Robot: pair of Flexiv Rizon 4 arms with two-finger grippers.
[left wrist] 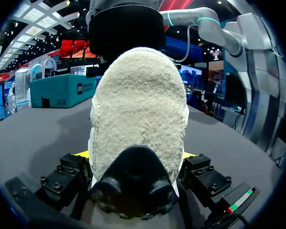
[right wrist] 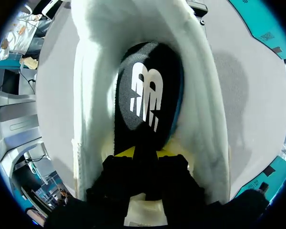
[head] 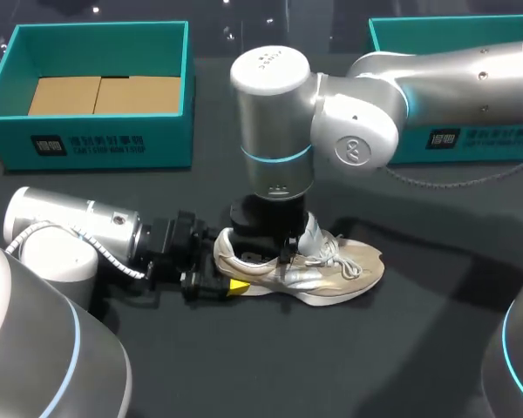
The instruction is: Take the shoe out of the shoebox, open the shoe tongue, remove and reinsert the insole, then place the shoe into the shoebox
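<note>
From above, my right arm (head: 418,78) covers the opening of the shoe (head: 340,270), the insole (right wrist: 148,90) and the fingertips of the right hand (right wrist: 145,153). The heel hides most of the yellow tips of the left hand (left wrist: 136,155). The shoebox (head: 436,21) at 2 o'clock is cut off by the edge.

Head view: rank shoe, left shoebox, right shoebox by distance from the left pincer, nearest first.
1. Shoe: heel at the left pincer.
2. Left shoebox: back left.
3. Right shoebox: back right, partly hidden by right arm.
</note>
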